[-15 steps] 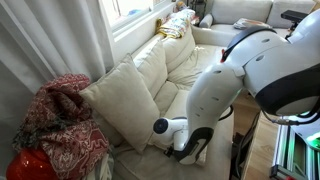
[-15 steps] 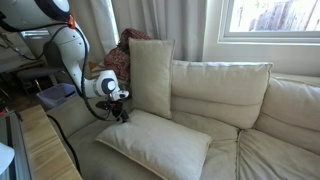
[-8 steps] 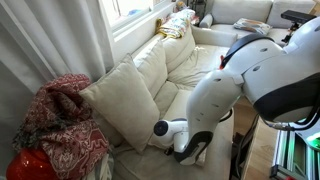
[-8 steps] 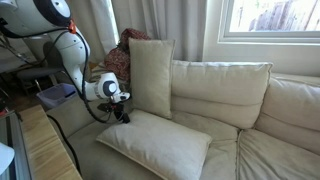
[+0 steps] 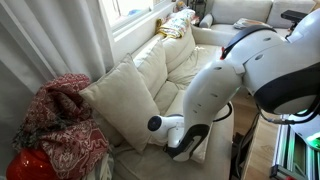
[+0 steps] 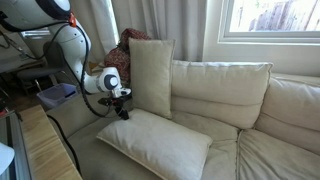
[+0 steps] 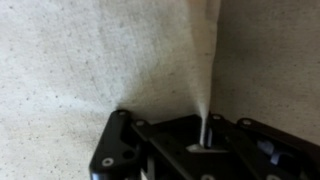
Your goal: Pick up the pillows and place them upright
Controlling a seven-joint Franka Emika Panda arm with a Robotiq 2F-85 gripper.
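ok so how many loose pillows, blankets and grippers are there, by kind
cream pillows: 2, the upright pillow and the flat pillow
red patterned blanket: 1
gripper: 1
colourful blanket: 1
patterned pillow: 1
total: 6

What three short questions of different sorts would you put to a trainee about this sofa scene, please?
1. True or false: the flat pillow lies on the floor.
2. Multiple choice: the gripper is A) at a corner of that pillow; B) on the windowsill; C) touching the curtain.
3. Short answer: what red thing is bunched behind the upright pillow?

Key: 1 false; 2 A; 3 the patterned blanket.
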